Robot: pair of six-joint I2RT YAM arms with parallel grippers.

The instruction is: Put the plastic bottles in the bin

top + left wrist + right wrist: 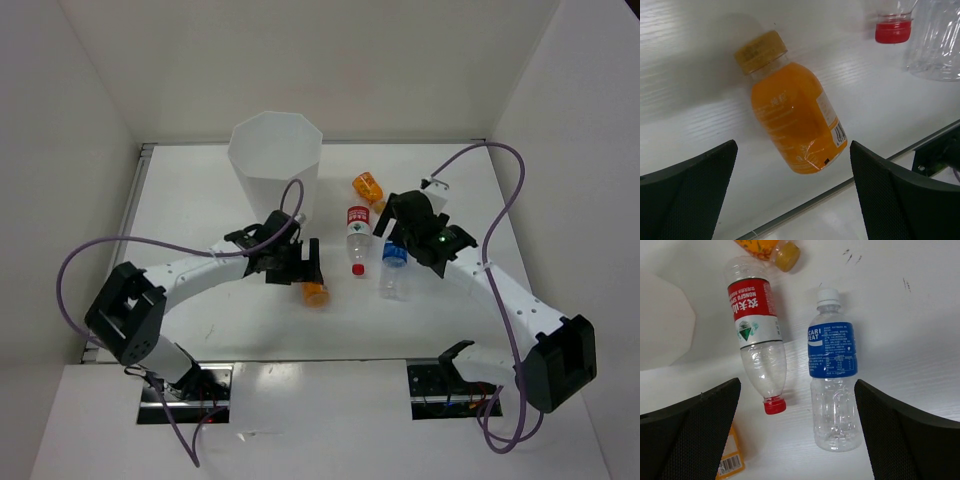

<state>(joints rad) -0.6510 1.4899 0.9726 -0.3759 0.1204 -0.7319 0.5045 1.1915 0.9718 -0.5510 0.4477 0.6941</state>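
Your left gripper (795, 190) hangs with its jaws spread wide. The near orange bottle (795, 117) lies on its side on the table (690, 75), just beyond the gap between them, cap pointing away. That looks like the grasp in hand: lower, straddle the body, close, then lift to the bin (275, 160), which stands close on the wrist's far side. Your right gripper (799, 435) is equally agape, tilted down over the blue-label bottle (832, 370). The red-label bottle (755, 325) lies beside that one and the second orange bottle (770, 247) beyond. All four bottles lie outside the bin.
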